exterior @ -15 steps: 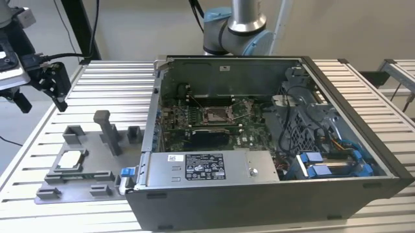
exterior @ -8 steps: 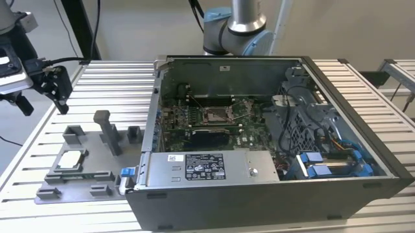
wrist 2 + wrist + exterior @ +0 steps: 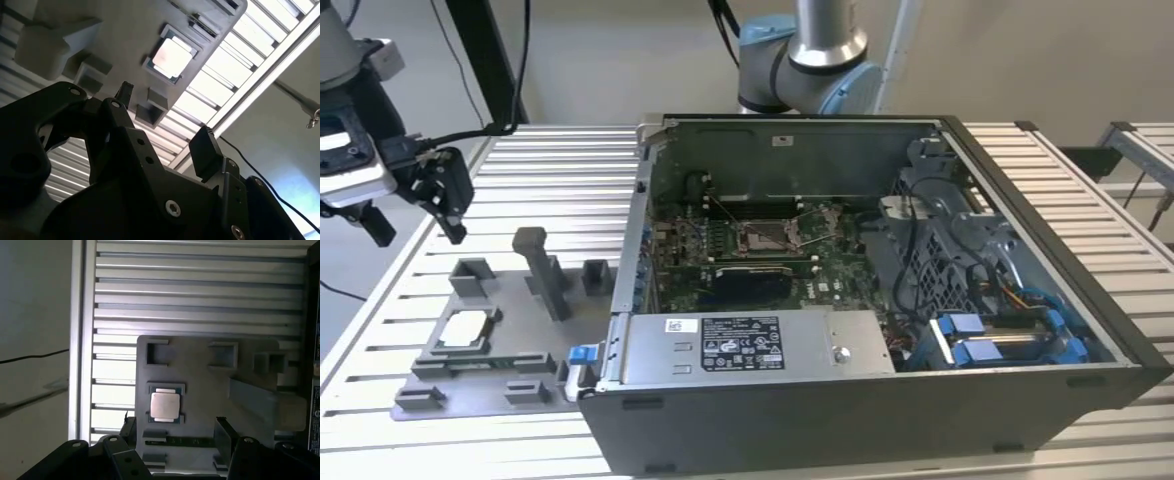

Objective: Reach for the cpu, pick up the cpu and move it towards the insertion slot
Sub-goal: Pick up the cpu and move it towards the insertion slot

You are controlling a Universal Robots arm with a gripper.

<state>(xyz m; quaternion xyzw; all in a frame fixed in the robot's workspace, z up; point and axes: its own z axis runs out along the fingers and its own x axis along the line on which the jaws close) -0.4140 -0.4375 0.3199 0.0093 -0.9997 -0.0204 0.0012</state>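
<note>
The cpu lies flat, silvery face up, in a square holder on the grey fixture plate at the exterior view's left. Both wrist views show the cpu resting in that holder. My gripper hangs above the plate's far left part, well clear of the chip. It is open, and nothing sits between its black fingers. The insertion slot is the silver-framed socket on the green motherboard inside the open computer case.
The open computer case stands at the exterior view's right of the plate, with tall walls, a labelled metal box at the front and blue clips. Grey upright blocks rise from the plate. Everything rests on a slatted metal table.
</note>
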